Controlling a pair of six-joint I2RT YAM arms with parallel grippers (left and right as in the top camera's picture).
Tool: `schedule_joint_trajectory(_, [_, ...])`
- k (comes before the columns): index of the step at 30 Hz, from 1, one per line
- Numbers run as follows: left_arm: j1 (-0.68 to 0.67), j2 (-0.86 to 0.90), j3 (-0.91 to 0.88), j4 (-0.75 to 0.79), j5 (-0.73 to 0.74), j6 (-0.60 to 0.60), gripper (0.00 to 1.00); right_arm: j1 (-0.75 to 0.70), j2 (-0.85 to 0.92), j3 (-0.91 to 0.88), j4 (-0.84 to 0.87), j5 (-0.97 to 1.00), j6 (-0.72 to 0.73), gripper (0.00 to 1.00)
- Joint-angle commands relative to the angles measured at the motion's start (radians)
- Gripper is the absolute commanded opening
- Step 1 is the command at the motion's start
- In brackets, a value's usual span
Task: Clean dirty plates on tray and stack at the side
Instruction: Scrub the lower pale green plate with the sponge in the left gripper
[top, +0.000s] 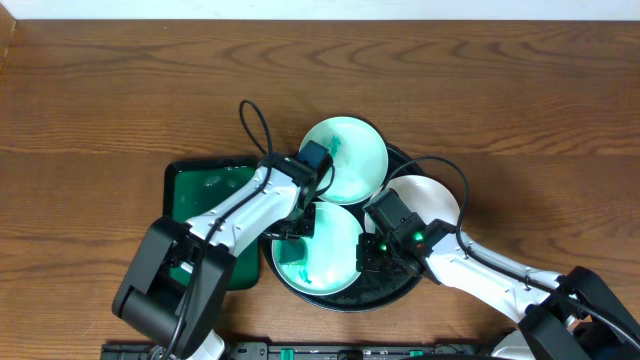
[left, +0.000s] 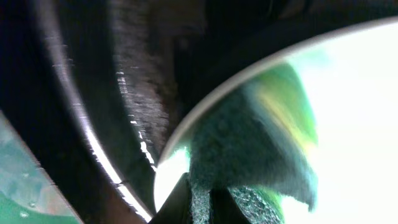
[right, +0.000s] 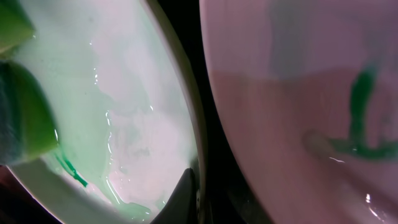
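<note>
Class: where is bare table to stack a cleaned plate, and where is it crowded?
Free: wood right of the white plate, above the right arm; wood left of the green tray; the far strip behind the top mint plate. Crowded: the black tray, packed with plates, the left arm over it.

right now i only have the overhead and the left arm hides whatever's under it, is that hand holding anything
observer: yes. The left wrist view shows the left hand shut on a dark green sponge, which is pressed on the edge of the front mint plate.
operator: is that plate wet
observer: it looks so. The right wrist view shows a glossy, green-tinted liquid film across it.
operator: and the white plate
observer: in the right wrist view the white plate carries a green smear.
</note>
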Motion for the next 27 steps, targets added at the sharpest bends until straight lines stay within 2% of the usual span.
schedule_joint_trajectory(1, [-0.076,0.051,-0.033,-0.001,0.200,0.117,0.07,0.021,0.019,-0.018,-0.013,-0.031,-0.030,0.01])
schedule_joint_trajectory(3, [-0.134,0.051,-0.033,0.036,0.325,0.126,0.07,0.021,0.019,-0.018,-0.014,-0.031,-0.030,0.01])
schedule_joint_trajectory(8, [-0.197,0.051,-0.033,0.124,0.499,0.122,0.07,0.021,0.019,-0.018,-0.028,-0.031,-0.031,0.01])
schedule_joint_trajectory(14, [-0.198,0.051,-0.033,0.210,0.601,0.087,0.07,0.021,0.019,-0.018,-0.036,-0.031,-0.031,0.01])
schedule_joint_trajectory(18, [-0.188,0.051,-0.033,0.254,0.531,0.006,0.07,0.021,0.019,-0.018,-0.040,-0.031,-0.031,0.01])
schedule_joint_trajectory(27, [-0.117,0.051,-0.033,0.269,0.097,-0.156,0.07,0.021,0.019,-0.018,-0.040,-0.031,-0.026,0.01])
